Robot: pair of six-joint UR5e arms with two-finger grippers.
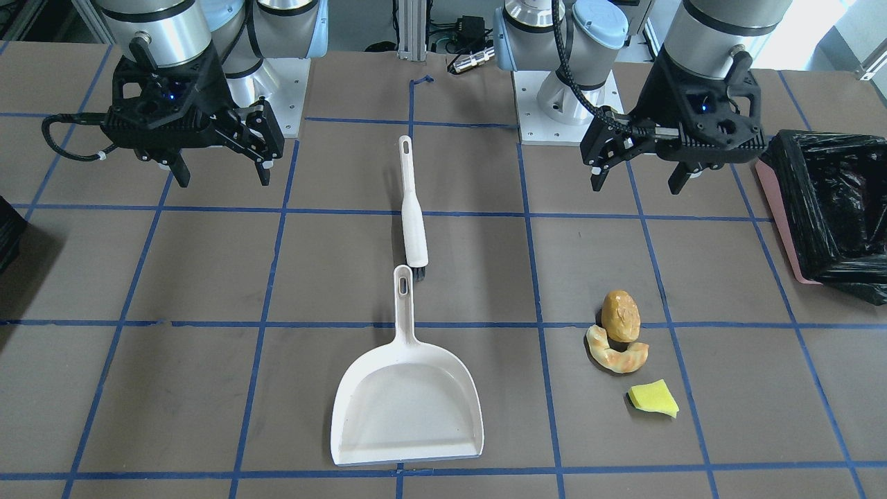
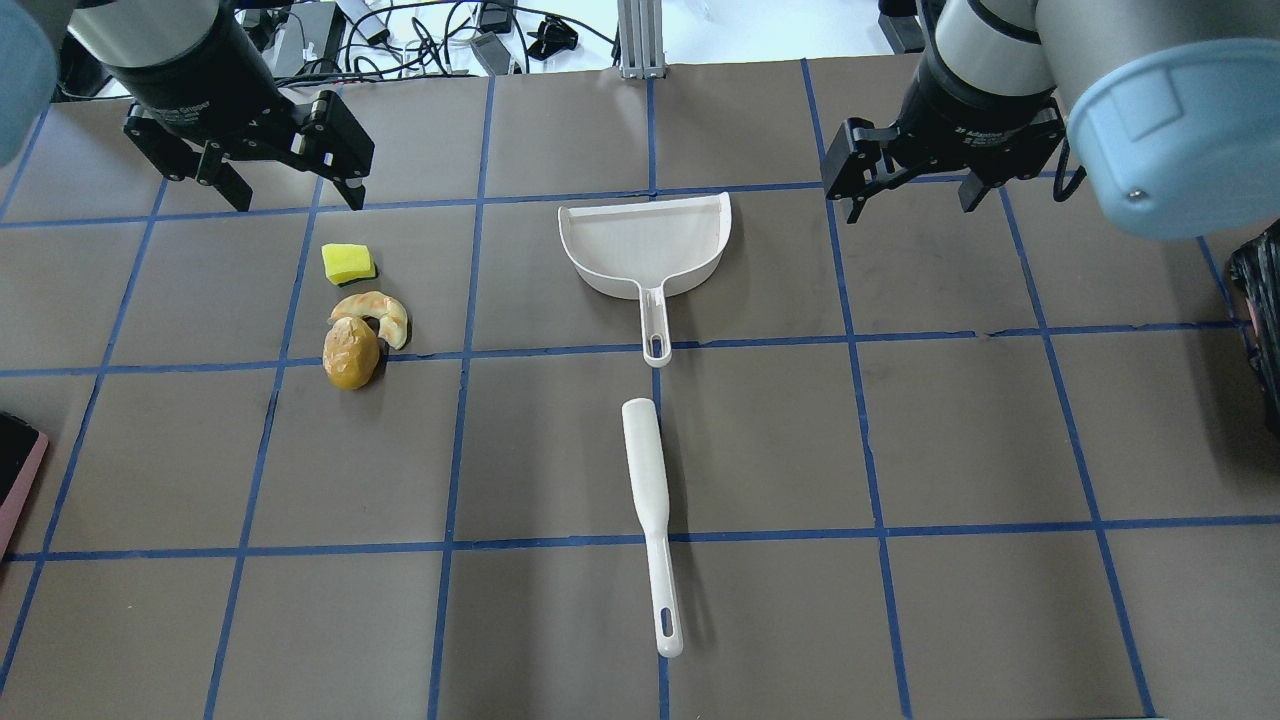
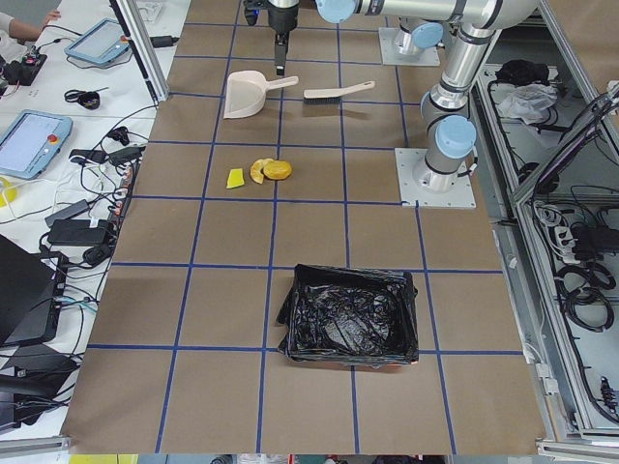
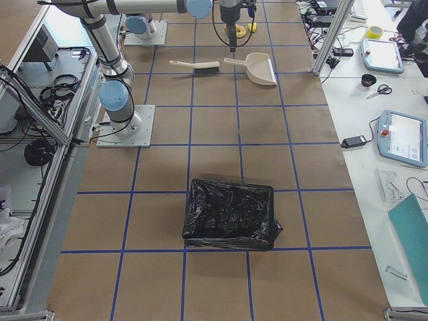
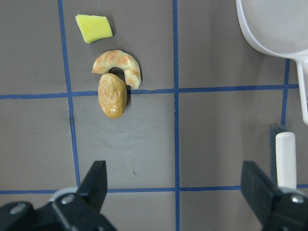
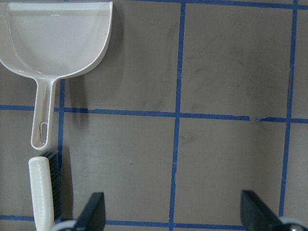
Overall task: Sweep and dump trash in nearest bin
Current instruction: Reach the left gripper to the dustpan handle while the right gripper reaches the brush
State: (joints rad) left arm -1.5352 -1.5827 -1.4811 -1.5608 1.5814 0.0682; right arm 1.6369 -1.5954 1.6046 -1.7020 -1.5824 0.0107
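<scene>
The trash lies together on the table: a golden-brown bread lump [image 1: 620,315] [image 2: 350,352], a tan crescent [image 1: 617,355] [image 2: 372,308] touching it, and a yellow sponge wedge [image 1: 653,399] [image 2: 347,262] a little apart. My left gripper [image 1: 637,185] [image 2: 298,200] [image 5: 175,188] hangs open and empty above the table, with the trash below it. My right gripper [image 1: 224,180] [image 2: 910,208] [image 6: 173,211] is open and empty, beside the white dustpan [image 2: 645,245]. The pink-sided bin [image 1: 824,208] [image 3: 353,314] with its black bag stands at the table's end on my left.
The white-handled brush [image 1: 414,215] [image 2: 648,500] lies in line with the dustpan's handle, at the table's middle. A second black-lined bin [image 4: 231,214] stands at the table's end on my right; its edge shows in the overhead view [image 2: 1262,320].
</scene>
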